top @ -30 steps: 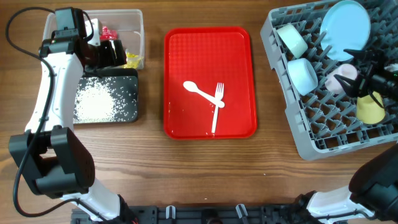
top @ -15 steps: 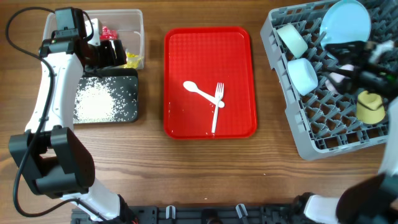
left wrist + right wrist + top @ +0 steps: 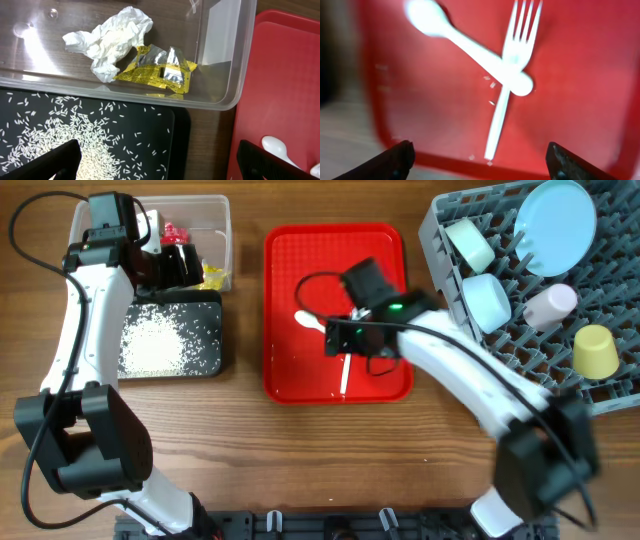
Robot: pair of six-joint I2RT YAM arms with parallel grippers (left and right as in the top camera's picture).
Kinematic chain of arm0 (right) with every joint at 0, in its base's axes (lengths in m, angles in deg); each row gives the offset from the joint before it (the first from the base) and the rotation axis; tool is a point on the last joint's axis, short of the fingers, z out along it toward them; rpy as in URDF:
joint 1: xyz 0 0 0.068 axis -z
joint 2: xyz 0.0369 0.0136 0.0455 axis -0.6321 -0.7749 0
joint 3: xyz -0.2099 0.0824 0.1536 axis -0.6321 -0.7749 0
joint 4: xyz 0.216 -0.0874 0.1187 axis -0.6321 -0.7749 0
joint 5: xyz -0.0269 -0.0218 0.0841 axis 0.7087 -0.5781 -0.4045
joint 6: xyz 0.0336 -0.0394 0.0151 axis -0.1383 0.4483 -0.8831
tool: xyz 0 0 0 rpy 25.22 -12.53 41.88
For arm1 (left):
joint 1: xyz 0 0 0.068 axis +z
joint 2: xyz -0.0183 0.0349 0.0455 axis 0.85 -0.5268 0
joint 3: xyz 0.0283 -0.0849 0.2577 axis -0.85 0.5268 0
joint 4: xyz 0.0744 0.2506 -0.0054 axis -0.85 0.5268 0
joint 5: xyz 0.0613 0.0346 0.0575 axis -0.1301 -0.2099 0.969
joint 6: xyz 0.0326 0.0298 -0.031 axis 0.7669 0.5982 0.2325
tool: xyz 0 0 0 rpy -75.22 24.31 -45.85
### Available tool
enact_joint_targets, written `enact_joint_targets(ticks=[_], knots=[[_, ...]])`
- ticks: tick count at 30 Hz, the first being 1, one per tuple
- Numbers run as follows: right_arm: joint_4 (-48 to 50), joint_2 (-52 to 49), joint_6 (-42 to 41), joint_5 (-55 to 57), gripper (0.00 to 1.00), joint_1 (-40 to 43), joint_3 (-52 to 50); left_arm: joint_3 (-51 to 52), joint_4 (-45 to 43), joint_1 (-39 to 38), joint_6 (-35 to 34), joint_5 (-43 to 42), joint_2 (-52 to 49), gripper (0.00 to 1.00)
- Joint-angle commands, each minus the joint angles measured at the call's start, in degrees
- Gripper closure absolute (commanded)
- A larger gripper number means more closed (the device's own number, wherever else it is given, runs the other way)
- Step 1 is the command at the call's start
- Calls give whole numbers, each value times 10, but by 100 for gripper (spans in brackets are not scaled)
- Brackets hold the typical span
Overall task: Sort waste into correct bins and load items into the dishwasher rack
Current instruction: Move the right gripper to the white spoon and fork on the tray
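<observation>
My right gripper (image 3: 482,162) is open and empty, hovering over the red tray (image 3: 290,270) just above the crossed white spoon (image 3: 450,35) and fork (image 3: 515,55). My left gripper (image 3: 160,167) is open and empty above the edge between the clear tub (image 3: 235,65) and the black tray (image 3: 150,140). The tub holds a white wrapper (image 3: 112,37), a yellow wrapper (image 3: 160,70) and a red wrapper (image 3: 175,230). Rice grains (image 3: 60,135) lie in the black tray. The grey rack (image 3: 500,410) holds the blue plate (image 3: 555,225), two bowls (image 3: 470,242) (image 3: 487,298), the pink cup (image 3: 550,305) and the yellow cup (image 3: 595,350).
A few stray grains lie on the red tray near the fork's handle. Bare wooden table (image 3: 240,460) runs along the front and between the trays. The right arm (image 3: 470,380) stretches across the gap between the red tray and the rack.
My right arm has swung left from the rack to above the red tray, leaving the yellow cup standing in the rack. The left arm has not moved.
</observation>
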Motion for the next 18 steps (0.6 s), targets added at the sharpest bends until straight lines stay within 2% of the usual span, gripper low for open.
enact_joint_targets(ticks=[1, 4, 7, 16, 18], knots=[[9, -66, -8, 32, 15, -15, -1, -4, -1, 2, -3, -1, 6, 0], [11, -84, -4, 42, 16, -14, -1, -4, -1, 2, -3, -1, 6, 0], [34, -91, 9, 66, 27, -14, -1, -4, -1, 2, -3, -1, 6, 0], [65, -134, 31, 66, 43, -16, -1, -4, -1, 2, -3, -1, 6, 0], [67, -138, 32, 66, 52, -16, -1, -4, -1, 2, -3, -1, 6, 0]])
